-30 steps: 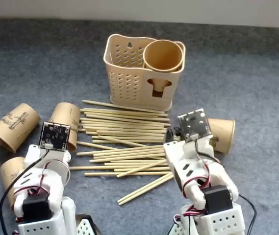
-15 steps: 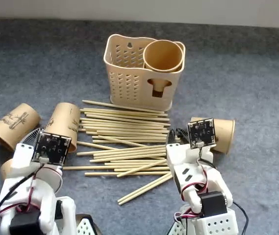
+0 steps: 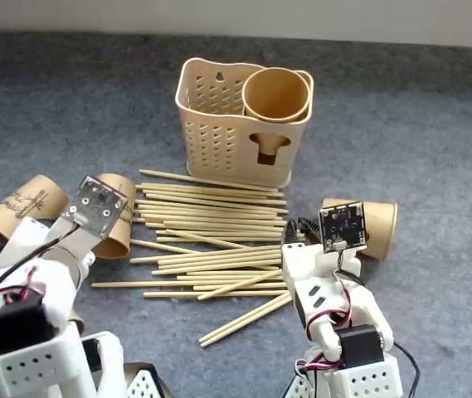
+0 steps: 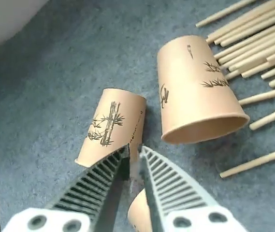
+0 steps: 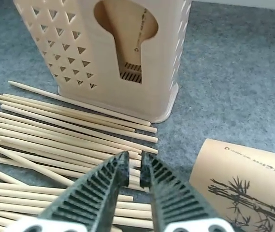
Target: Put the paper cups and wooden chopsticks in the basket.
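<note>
1. Basket (image 3: 219, 141): upright, far centre of the worktop (image 3: 435, 124). It holds a cup (image 3: 277, 93) in its right half. A second rim seems nested round that cup, but I cannot be sure. No chopsticks seen inside.
2. Chopsticks (image 3: 211, 236): a loose pile lying flat on the worktop, just near of the basket and between the two arms. By my reading none are in yet.
3. Loose cups, all on their sides: far-left cup (image 3: 16, 207); second cup (image 3: 126, 217) at the pile's left end; right cup (image 3: 374, 225) just right of the pile. The left wrist view shows part of another cup (image 4: 137, 215) under the jaws.
4. The left jaws are narrow, nearly closed and empty, over the two left cups. The right jaws are narrow and empty, low over the pile's right end, facing the basket.
5. Judgement: early stage. Cups are partly done, chopsticks not begun.
</note>
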